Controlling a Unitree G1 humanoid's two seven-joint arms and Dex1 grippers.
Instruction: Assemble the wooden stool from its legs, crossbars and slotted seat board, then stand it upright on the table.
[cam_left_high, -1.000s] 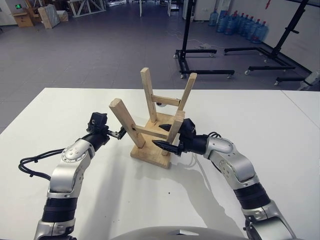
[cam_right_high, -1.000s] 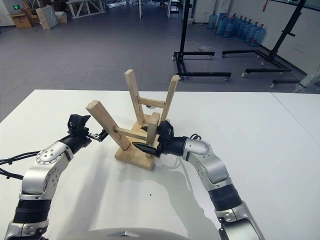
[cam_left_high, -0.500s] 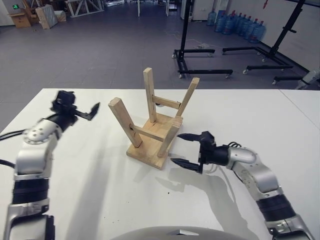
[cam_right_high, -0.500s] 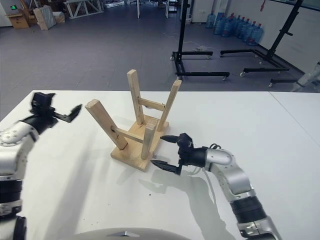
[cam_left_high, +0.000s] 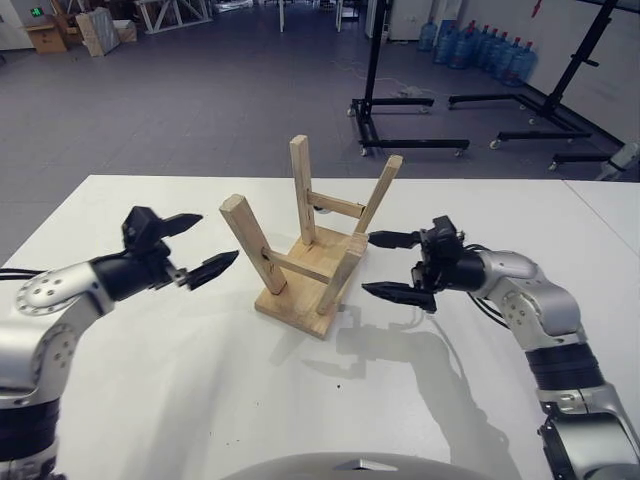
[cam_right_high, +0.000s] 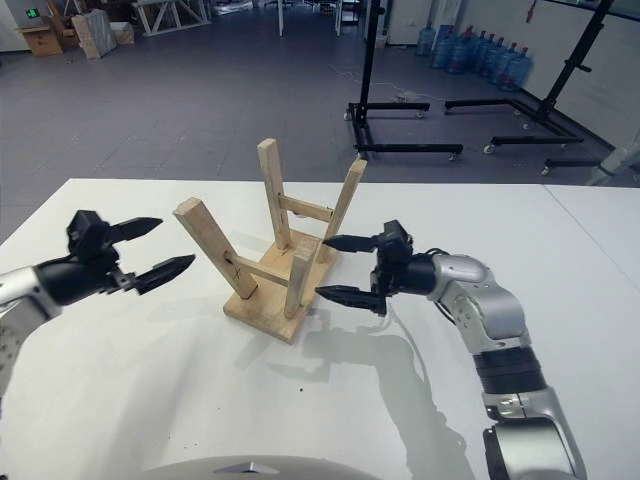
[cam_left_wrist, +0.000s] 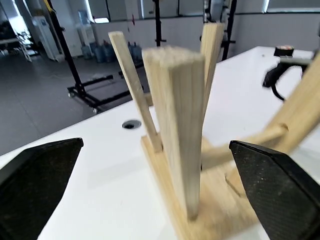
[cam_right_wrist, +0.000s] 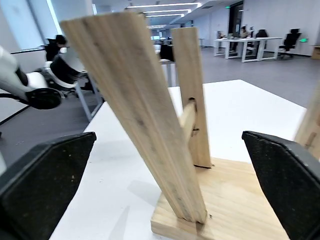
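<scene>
Two open grippers flank the upturned stool, both empty.
Stool sits mid-table, seat board flat down, four legs up, crossbars in (looks assembled, so I'd judge only the flip is left). Left gripper hangs just left of the near-left leg, fingers spread wide, holding nothing. Right gripper is just right of the seat board, equally wide and empty. Wood is likely stiff, fairly light, not slippery. Slotted joints may be loose, so tugging one leg could unseat it. Better to pinch legs low near the board, one each side, and turn together.
</scene>
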